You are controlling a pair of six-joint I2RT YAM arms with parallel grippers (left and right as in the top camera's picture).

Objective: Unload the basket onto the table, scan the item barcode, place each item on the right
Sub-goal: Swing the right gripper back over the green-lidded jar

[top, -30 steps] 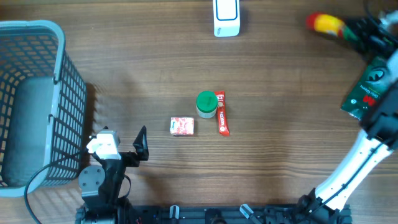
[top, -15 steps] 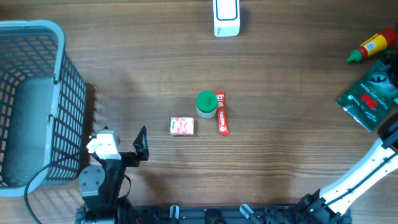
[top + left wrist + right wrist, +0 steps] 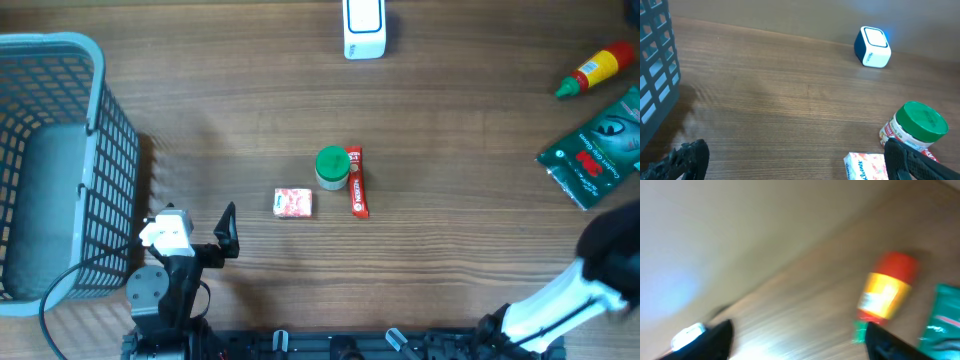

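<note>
Currently the red-and-yellow plastic sauce bottle (image 3: 594,71) with a green cap lies on the wooden table (image 3: 450,200) at the far right, near a dark green foil packet (image 3: 595,158). Both claws stand spread and empty: the right gripper (image 3: 800,340) apart from the bottle, the left gripper (image 3: 795,165) at the near left.

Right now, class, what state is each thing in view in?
Left gripper, open, empty.
Right gripper, open, empty.
Scanner, upright, blue light on.
Jar, upright, green lid on.
Sauce bottle, lying on its side.
Green packet, lying flat.
Red bar, lying flat.
Pink box, lying flat.
Basket, upright.
</note>
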